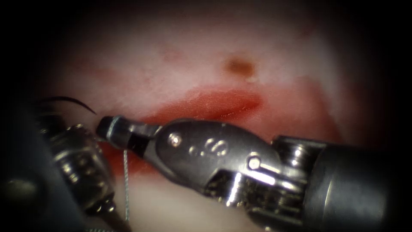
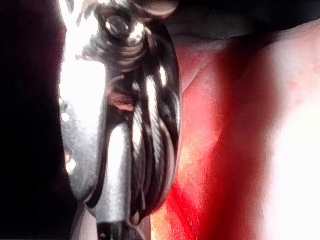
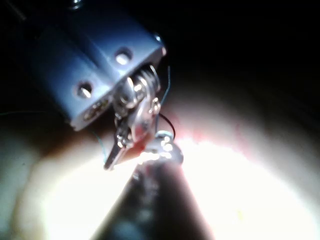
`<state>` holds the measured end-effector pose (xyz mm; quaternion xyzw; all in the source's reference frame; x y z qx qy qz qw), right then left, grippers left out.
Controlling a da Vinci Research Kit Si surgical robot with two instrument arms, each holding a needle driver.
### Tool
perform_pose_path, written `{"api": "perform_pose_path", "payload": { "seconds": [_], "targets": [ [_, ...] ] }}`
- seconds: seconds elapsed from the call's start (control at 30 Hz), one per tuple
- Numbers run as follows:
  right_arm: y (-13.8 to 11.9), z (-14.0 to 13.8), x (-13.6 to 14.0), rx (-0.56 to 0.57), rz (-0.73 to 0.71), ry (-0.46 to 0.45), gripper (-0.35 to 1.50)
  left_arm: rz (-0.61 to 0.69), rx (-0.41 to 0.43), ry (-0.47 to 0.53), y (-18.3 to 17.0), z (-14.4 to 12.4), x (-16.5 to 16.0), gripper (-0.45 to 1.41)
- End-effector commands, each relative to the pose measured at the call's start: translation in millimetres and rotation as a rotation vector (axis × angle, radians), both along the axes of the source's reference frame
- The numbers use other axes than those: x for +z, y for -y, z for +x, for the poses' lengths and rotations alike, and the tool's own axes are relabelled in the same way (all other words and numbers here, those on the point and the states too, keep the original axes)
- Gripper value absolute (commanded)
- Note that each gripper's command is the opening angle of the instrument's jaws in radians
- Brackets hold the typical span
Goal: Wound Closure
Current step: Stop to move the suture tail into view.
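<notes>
Right tool (image 1: 112,129) reaches across cut (image 1: 223,105) from right, jaws pressed together at left end of cut, thread (image 1: 126,180) hanging just beneath — pinched or merely passing, cannot tell. Left tool (image 1: 81,167) low at left, jaw state unreadable. Needle (image 1: 71,101) — thin dark curve above left tool; holder unclear. Likely stiff, slippery; best gripped mid-curve. Tissue (image 1: 171,64) soft, wet with red fluid (image 1: 206,103).

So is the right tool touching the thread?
Touching. The endoscope view shows the thread hanging straight down from the right tool's shut jaws, with no gap where they meet.
</notes>
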<state>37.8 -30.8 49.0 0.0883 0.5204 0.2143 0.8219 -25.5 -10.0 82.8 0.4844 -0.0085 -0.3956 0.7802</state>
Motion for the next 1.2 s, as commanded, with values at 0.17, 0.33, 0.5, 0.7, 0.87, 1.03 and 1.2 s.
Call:
{"api": "perform_pose_path", "payload": {
  "seconds": [0.17, 0.33, 0.5, 0.7, 0.87, 1.03, 1.2],
  "targets": [
    [-0.5, 1.2, -0.5, -0.027, 0.007, -0.009, 0.32, 0.007, 0.000, -0.003, -1.0, -0.4, 0.0, -0.45],
    [-0.4, 1.3, -0.6, -0.053, 0.011, -0.010, -0.35, 0.008, 0.006, -0.003, -1.1, -0.6, 0.1, -0.45],
    [-0.5, 1.5, -0.6, -0.051, 0.013, -0.006, -0.35, 0.004, -0.003, -0.004, -1.1, -0.9, 0.2, -0.45],
    [-0.6, 1.5, -0.5, -0.030, 0.004, 0.001, -0.35, 0.006, -0.003, -0.008, -1.1, -0.8, 0.2, -0.45],
    [-0.8, 1.4, -0.6, -0.002, -0.009, 0.011, -0.35, 0.014, -0.015, -0.025, -1.2, -0.7, 0.2, -0.45],
    [-1.1, 1.1, -0.9, 0.055, -0.028, 0.035, -0.35, 0.009, -0.062, -0.037, -1.6, -0.7, 0.1, -0.45],
    [-1.0, -0.3, -1.3, 0.048, -0.027, 0.023, -0.35, 0.001, -0.077, -0.024, -2.4, 0.0, 0.0, -0.45]
  ]
}}
